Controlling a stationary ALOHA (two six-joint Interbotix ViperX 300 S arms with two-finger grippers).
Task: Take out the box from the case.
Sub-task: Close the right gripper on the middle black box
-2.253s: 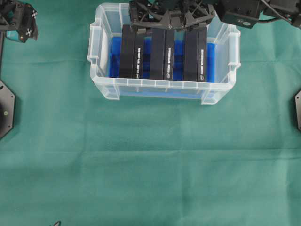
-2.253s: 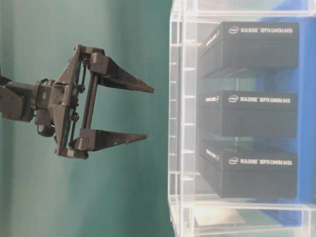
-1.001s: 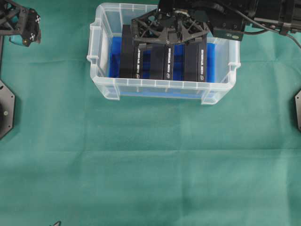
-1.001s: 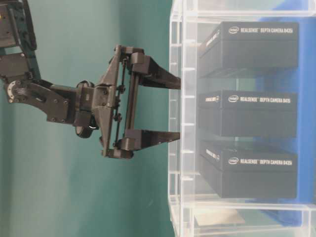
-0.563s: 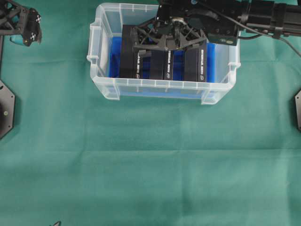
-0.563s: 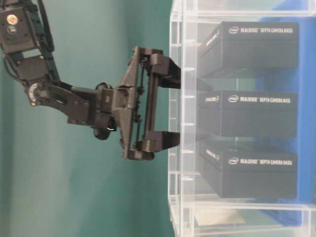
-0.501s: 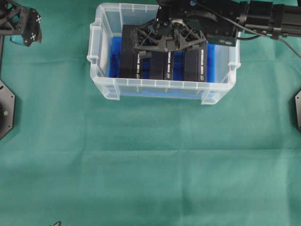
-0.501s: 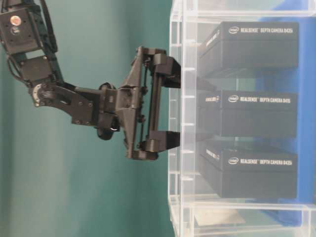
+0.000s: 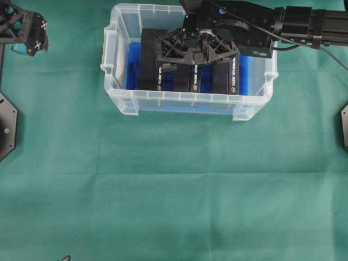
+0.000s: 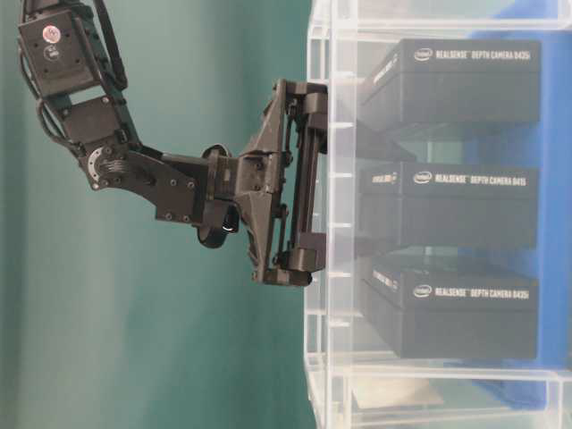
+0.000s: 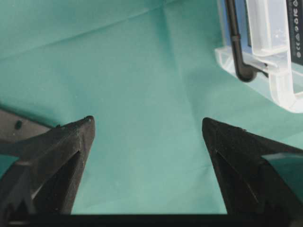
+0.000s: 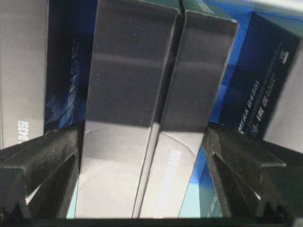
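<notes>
The case (image 9: 185, 98) is a clear plastic bin with a blue floor and holds three black boxes standing on edge. My right gripper (image 9: 190, 64) is lowered into it, open, with its jaws on either side of the middle box (image 9: 189, 80). In the right wrist view the middle box (image 12: 142, 109) fills the space between the fingers (image 12: 42, 161), with a small blue gap at the right finger. In the table-level view the gripper (image 10: 350, 195) reaches past the case wall (image 10: 320, 340). My left gripper (image 9: 25, 31) is open and empty, far left of the case.
The left box (image 9: 151, 68) and right box (image 9: 226, 73) stand close beside the middle one. In the left wrist view my left gripper (image 11: 147, 124) is above bare green cloth, with a corner of the case (image 11: 279, 71) at the upper right.
My right gripper has come down from the case's back rim into the case, and its open jaws now straddle the middle box. The left arm has hardly moved.
</notes>
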